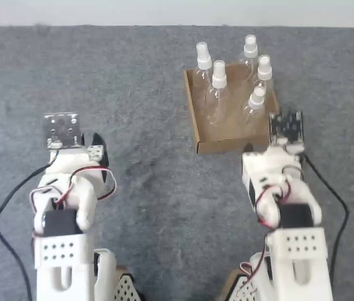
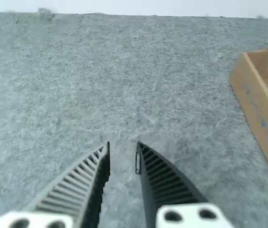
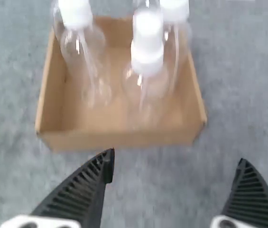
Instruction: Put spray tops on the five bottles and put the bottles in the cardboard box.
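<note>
A shallow brown cardboard box [image 1: 227,146] lies on the grey felt-covered bench [image 1: 133,75], at about 1 o'clock from the bench's middle in the high view, with its open side up. All five clear plastic bottles [image 1: 217,100] stand inside it, each capped with a white spray top [image 1: 219,74]. Their long axes are vertical and the tops point up. Three bottles are toward the 3 o'clock side of the box and two toward the 9 o'clock side. Which way the nozzles face cannot be told. The bottles carry no label that shows. In the left wrist view the box's outer wall [image 2: 257,109] bears a few small blue marks, too small to read. The right pincer [image 3: 175,156] hovers just beside the box's 6 o'clock wall [image 3: 119,137], its jaws spread wide and holding nothing, with the bottles [image 3: 145,85] straight ahead of it. The left pincer [image 2: 123,145] is well apart from the box, at about 9 o'clock from it, low over bare felt. Its jaws are only narrowly parted and hold nothing, and its tips point toward 12 o'clock
</note>
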Motion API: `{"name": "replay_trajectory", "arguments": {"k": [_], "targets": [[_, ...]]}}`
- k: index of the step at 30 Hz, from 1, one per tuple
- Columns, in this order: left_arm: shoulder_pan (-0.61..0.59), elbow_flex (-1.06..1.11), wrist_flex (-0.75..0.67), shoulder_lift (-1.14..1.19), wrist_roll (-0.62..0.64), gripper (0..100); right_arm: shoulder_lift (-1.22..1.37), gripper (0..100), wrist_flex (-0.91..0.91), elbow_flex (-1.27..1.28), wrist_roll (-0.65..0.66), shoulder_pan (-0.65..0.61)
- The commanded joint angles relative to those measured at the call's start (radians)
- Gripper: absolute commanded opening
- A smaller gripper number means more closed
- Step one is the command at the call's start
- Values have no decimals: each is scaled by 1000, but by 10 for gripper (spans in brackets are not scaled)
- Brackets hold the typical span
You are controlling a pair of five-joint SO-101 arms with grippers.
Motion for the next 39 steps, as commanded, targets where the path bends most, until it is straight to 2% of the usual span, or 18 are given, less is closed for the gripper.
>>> {"name": "replay_trajectory", "arguments": {"k": [1, 4, 8, 14, 19, 23, 26, 28, 33, 34, 37, 39], "targets": [[8, 5, 110, -195, 9, 80, -193, 330, 61, 123, 91, 5], [29, 93, 149, -387, 3, 80, -306, 330, 91, 227, 172, 5], [21, 223, 157, -657, 2, 80, -470, 330, 225, 313, 221, 5], [28, 254, 150, -585, 0, 81, -736, 330, 387, 354, 239, 8], [29, 360, 149, -640, 0, 81, -693, 329, 395, 384, 238, 48], [21, 446, 91, -626, 2, 73, -720, 329, 390, 485, 241, 76], [21, 447, 133, -628, 2, 7, -720, 327, 389, 526, 241, 76], [35, 447, 176, -623, 2, 10, -720, 289, 390, 526, 241, 74], [64, 447, 353, -626, 2, 10, -719, 28, 401, 526, 241, 67], [64, 447, 374, -626, 2, 11, -717, 0, 414, 526, 241, 74], [55, 447, 427, -626, 2, 11, -717, 67, 522, 526, 241, 68], [55, 447, 468, -626, 2, 11, -717, 77, 542, 526, 241, 76]]}}
